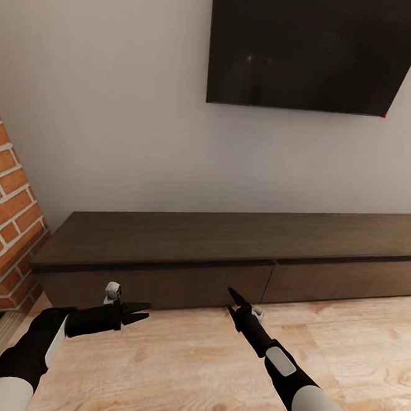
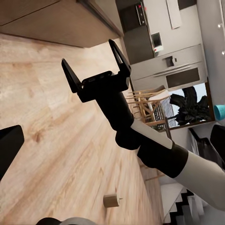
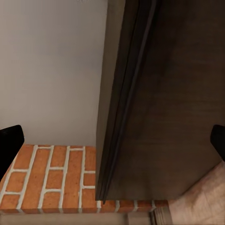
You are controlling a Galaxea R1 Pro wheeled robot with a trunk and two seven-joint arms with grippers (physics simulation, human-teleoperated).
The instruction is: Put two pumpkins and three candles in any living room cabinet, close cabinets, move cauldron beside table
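Head camera looks down at the cabinet (image 1: 226, 257) from nearby; right wrist camera faces its end closely.

This is a furnished home, seen from its living room: a large dark television (image 1: 312, 50) hangs on a plain grey wall above a long, low dark-brown cabinet (image 1: 227, 245) standing on a light wood-plank floor (image 1: 185, 366). At the left a red brick column (image 1: 5, 213) rises beside the cabinet's end. Farther off, the left wrist view shows a kitchen with a steel refrigerator (image 2: 176, 70), wooden dining chairs (image 2: 145, 105) and a dark leafy houseplant (image 2: 190, 105).
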